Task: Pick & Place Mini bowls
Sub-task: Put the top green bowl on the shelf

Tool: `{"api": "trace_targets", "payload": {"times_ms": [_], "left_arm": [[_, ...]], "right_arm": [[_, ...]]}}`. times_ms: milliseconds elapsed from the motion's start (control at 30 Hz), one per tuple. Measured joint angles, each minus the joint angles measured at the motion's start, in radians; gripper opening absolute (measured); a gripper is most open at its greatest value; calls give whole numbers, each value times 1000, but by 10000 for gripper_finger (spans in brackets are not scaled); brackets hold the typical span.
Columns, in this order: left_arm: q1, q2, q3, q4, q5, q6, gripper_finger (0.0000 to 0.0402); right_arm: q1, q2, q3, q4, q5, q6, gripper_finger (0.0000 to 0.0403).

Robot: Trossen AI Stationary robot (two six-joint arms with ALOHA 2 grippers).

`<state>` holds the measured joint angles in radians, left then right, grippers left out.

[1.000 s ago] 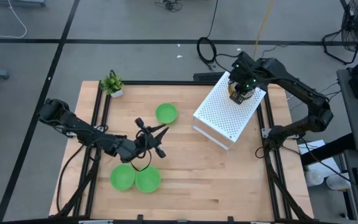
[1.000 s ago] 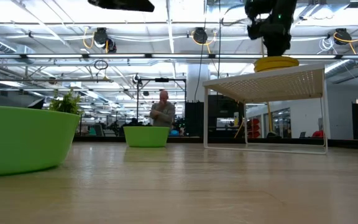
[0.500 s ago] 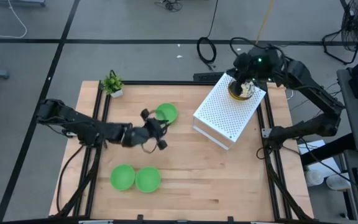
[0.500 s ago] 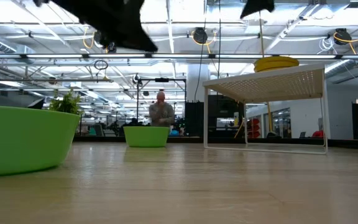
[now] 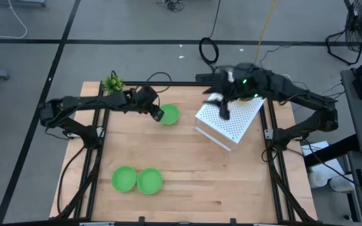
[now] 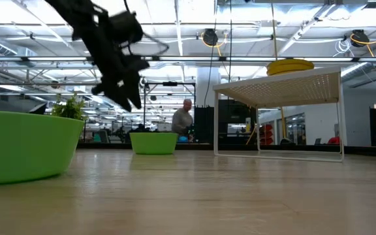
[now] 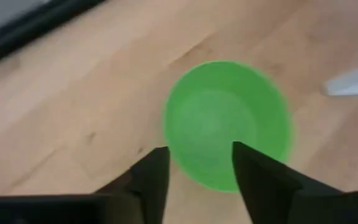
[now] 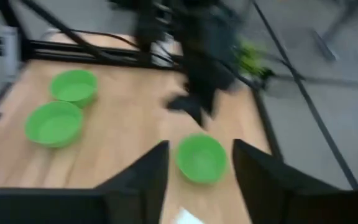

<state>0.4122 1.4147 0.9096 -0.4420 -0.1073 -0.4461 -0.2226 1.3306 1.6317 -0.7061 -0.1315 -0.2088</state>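
A green mini bowl stands on its base on the wooden table, toward the far edge. My left gripper hangs just left of it and above it, open; in the left wrist view its fingers frame the bowl's near rim without touching. Two more green bowls stand side by side near the front edge. A yellowish bowl rests on top of the white perforated stand. My right gripper is open and empty over the stand's left corner.
A small potted plant stands at the table's far left corner. A black frame runs along the table's sides. Bare wood lies between the stand and the two near bowls. A person shows in the room behind, in the low view.
My left gripper has swung from beside the two near bowls toward the far edge, up to the far green bowl, turning as it went. My right gripper has come off the bowl on the stand, risen, and moved toward the table's left; that bowl stays on the stand.
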Motion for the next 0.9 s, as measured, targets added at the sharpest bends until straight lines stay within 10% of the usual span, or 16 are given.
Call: {"api": "trace_targets", "payload": {"times_ms": [200,500,900], "left_arm": [[68,107,0,-25,137,-8,257],[69,252,0,-17,106,17,281],[61,266,0,-9,52,16,180]], "right_arm": [[120,4,-116,244,0,-96,247],[193,3,-263,407,25,-71,241],[381,-8,-504,556,599,-89,166]]}}
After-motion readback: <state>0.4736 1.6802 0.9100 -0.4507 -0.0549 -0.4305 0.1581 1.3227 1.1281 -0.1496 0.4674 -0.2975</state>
